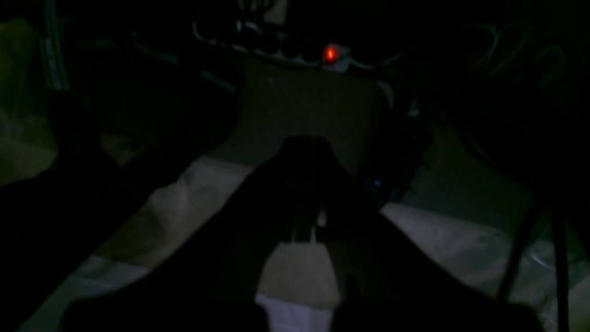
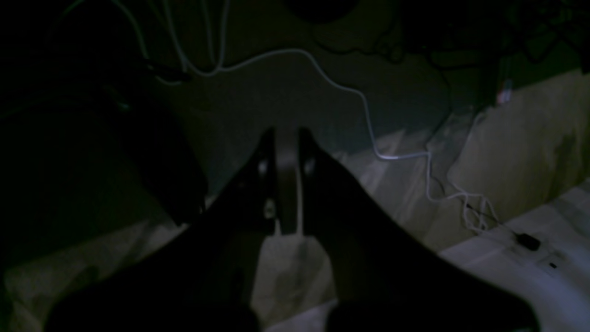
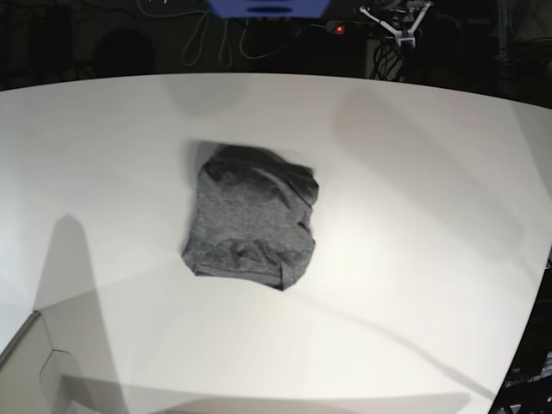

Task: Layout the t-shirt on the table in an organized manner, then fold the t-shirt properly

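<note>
One shirt [image 3: 250, 226] is lying on the desk [image 3: 414, 216] in the base view, a little left of the middle and well apart from every edge. It is sitting as a compact, roughly rectangular grey bundle, with creases running across its upper right part and a rumpled fold along its lower edge. No sleeve is sticking out from the bundle. Soft shadows are falling across the white surface around it, and only the left arm is showing in this view, at the top edge.

Both wrist views are very dark. In the left wrist view, the left tool [image 1: 306, 152] is showing only as a black shape with its two sides meeting at the tip, so its jaws are standing together with nothing between them. A small red light [image 1: 330, 54] is glowing beyond it, among dim cables.

In the right wrist view, the right tool [image 2: 286, 138] is pointing away from the camera with its jaws drawn together, only a narrow slit showing between them, and it is gripping nothing. A pale cable [image 2: 368, 120] is trailing across the dim floor behind it, ending near a small black plug [image 2: 528, 240].
</note>
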Robot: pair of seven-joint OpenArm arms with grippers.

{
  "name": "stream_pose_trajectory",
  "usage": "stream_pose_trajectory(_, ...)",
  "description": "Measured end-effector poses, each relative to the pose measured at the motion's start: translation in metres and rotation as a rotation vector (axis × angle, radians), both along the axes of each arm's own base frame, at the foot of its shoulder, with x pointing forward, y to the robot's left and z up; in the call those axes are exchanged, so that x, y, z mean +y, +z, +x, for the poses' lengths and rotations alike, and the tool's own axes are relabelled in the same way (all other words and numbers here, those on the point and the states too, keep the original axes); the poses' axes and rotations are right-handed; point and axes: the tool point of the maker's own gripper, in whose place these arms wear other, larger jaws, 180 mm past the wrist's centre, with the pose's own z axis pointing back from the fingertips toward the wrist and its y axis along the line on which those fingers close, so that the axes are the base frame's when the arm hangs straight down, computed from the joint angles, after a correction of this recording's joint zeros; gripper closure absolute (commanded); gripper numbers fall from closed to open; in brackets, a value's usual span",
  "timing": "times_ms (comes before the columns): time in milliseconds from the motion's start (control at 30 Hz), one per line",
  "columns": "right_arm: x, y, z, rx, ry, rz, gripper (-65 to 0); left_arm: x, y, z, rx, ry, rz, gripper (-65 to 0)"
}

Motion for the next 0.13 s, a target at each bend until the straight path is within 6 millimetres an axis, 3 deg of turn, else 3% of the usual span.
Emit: stream_pose_trajectory(133, -0.014, 0.001, 0.003, -0.004, 0.007, -0.021, 0.0, 0.007, 0.001, 0.005, -0.012, -0.001, 0.016, 0.0)
